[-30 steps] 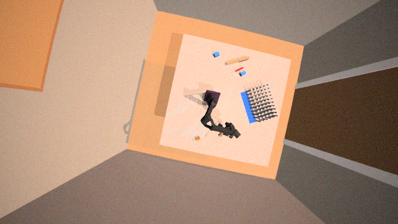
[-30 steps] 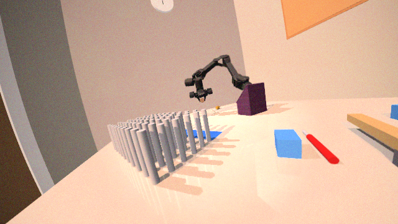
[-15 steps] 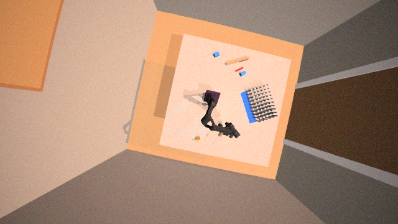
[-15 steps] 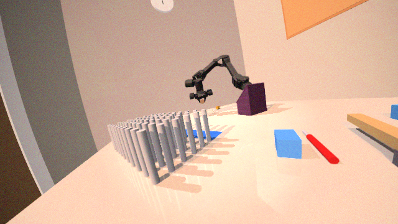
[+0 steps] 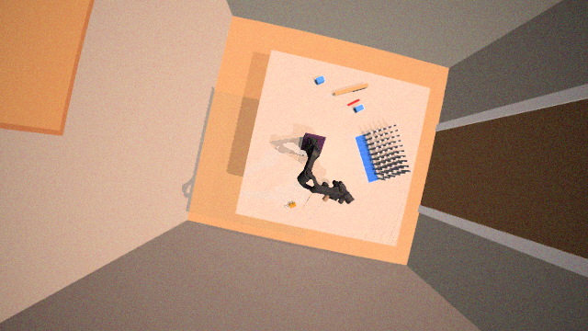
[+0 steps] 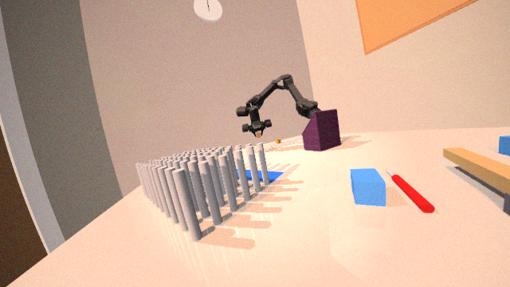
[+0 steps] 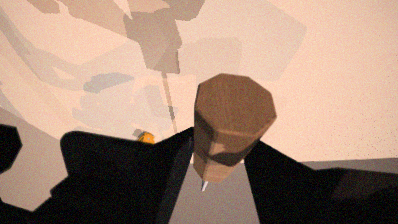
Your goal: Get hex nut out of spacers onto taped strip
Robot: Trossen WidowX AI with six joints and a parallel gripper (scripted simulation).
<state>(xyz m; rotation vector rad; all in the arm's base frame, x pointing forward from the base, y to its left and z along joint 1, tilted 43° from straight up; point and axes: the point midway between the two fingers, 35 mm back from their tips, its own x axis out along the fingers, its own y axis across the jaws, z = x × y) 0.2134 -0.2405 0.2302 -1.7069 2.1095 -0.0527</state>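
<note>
My gripper (image 5: 326, 197) (image 6: 258, 133) (image 7: 219, 135) is shut on the brown wooden handle (image 5: 325, 199) (image 6: 258, 135) (image 7: 235, 102) of a tool, held above the table away from the spacers. A bit of metal shaft (image 7: 204, 185) shows beyond the handle in the wrist view; the tool's far end is not clear. The standing grey spacers (image 6: 186, 199) form a dense field, at the right of the table in the top view. The blue taped strip (image 5: 366, 158) (image 6: 275, 176) lies along one side of them. The hex nut cannot be made out. A red-handled tool (image 5: 354, 102) (image 6: 412, 193) lies on the table.
One blue block (image 5: 358, 108) (image 6: 368, 187) is beside the red-handled tool, another blue block (image 5: 320, 80) (image 6: 505, 145) farther off. A wooden bar (image 5: 350, 89) (image 6: 478, 163) lies nearby. A small orange object (image 5: 292, 204) (image 6: 278, 141) (image 7: 146, 138) lies near the arm. The arm's base stands at a purple block (image 6: 328, 131).
</note>
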